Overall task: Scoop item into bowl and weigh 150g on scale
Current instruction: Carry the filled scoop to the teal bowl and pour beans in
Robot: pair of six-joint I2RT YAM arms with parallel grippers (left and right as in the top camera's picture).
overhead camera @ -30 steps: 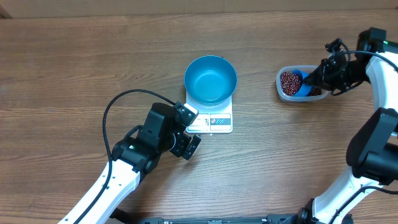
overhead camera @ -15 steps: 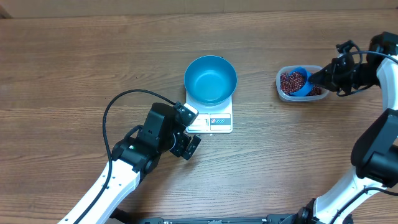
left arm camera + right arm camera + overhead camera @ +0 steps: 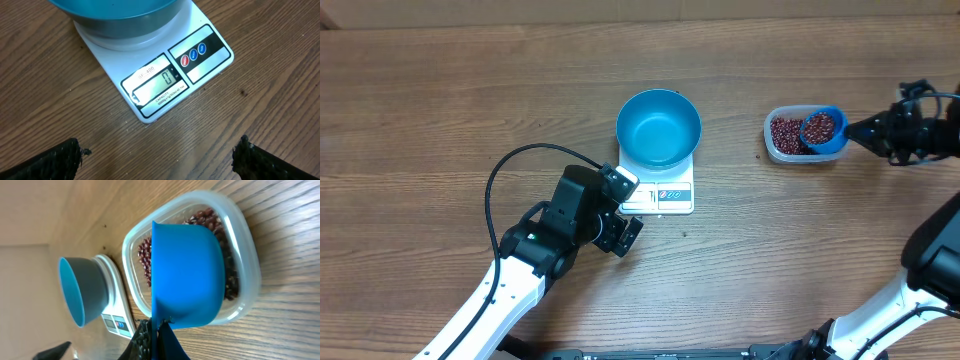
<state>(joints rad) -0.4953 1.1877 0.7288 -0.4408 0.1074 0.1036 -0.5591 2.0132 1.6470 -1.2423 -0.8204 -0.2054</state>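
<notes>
Right gripper (image 3: 868, 128) is clenched on the handle of the blue scoop (image 3: 823, 130). The scoop's cup sits open side up over the right end of the clear plastic tub (image 3: 772, 148), and I can't tell whether it touches the rim. The cup holds a load of dark red-brown beans (image 3: 819, 126), and more beans lie in the tub's left part. The tub stands on the wooden table (image 3: 440, 100), well to the right of the scale (image 3: 668, 194). The white scale is at table centre with the blue bowl (image 3: 659, 127) sitting on its platform; the bowl is wider than the platform, overhangs the far side, and shows no beans inside. From the left wrist view the scale display (image 3: 168, 77) reads 0, with three round buttons just right of it. Left gripper (image 3: 632, 208) has its jaws released and spread wide, grasping nothing, just beside the display edge of the scale on the near left, not touching it. A black cable (image 3: 495, 190) loops over the table beside the left arm.
</notes>
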